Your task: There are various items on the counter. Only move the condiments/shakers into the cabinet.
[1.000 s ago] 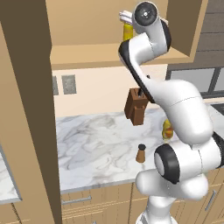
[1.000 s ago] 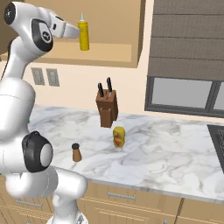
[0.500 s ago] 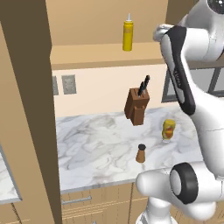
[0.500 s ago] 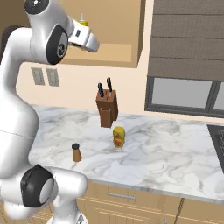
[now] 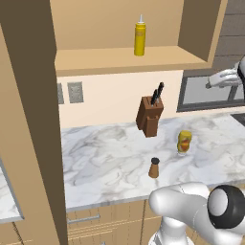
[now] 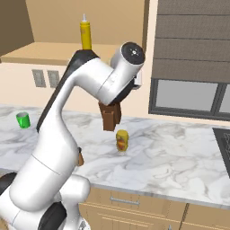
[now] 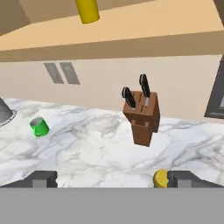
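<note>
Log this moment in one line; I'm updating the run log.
squeeze bottle: on cabinet shelf | jar, shaker: on counter | pincer: open, empty

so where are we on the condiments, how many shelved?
One of three. The yellow squeeze bottle stands upright on the cabinet shelf. Nothing is in hand: the gripper is open, looking down over the counter. Left: the yellow-orange jar and the small brown shaker, both on the marble. The knife block stays put.

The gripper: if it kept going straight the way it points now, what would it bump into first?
Probably the knife block, which sits nearly dead ahead of the gripper in the hand view. Depth is unclear, so it might meet the counter first.
</note>
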